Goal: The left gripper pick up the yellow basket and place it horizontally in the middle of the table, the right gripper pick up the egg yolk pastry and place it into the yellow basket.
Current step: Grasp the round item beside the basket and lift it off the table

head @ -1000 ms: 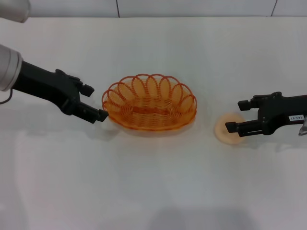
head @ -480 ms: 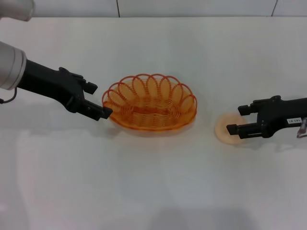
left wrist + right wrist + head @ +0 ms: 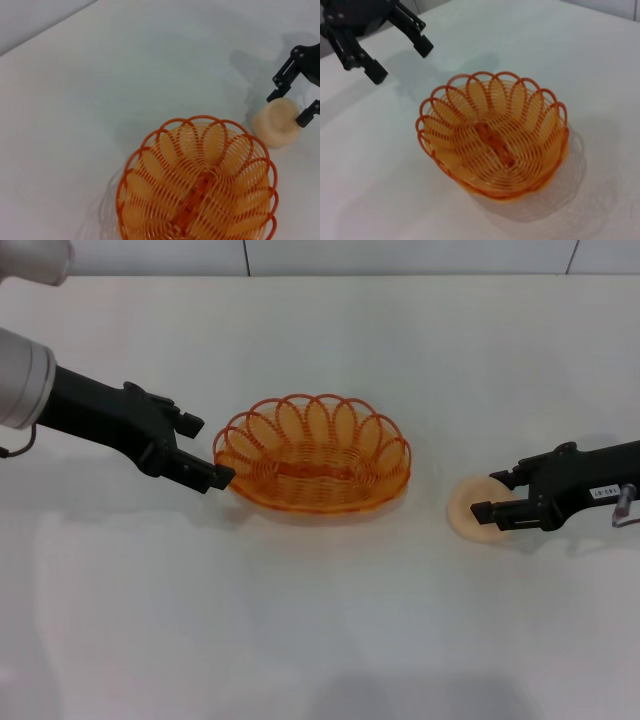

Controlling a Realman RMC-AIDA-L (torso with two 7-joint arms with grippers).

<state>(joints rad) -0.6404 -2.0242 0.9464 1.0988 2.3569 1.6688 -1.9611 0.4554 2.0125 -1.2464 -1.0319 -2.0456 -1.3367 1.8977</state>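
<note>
- You have the basket [image 3: 312,454] sitting upright on the white worktop [image 3: 320,620], roughly in the middle, with its long side running left to right in the head view.
- Your left hand [image 3: 203,450] is at the basket's left end with its fingers spread wide. The lower finger tip reaches right up to the rim there, but whether it touches the wire you cannot tell from the head view.
- From the right wrist view the left hand [image 3: 397,60] shows open and a little apart from the basket [image 3: 492,134], with nothing between its fingers.
- The pastry [image 3: 478,510] lies on the worktop to the right of the basket, well apart from it.
- Your right hand [image 3: 492,496] is down at the pastry, one finger over its middle and the other at its back edge, open only about half as wide as the bun.
- The left wrist view shows the right hand [image 3: 295,102] there too: the two tips are right by the pastry [image 3: 277,121]. Whether they press on it you cannot tell.
- The basket [image 3: 197,182] has nothing in it.
</note>
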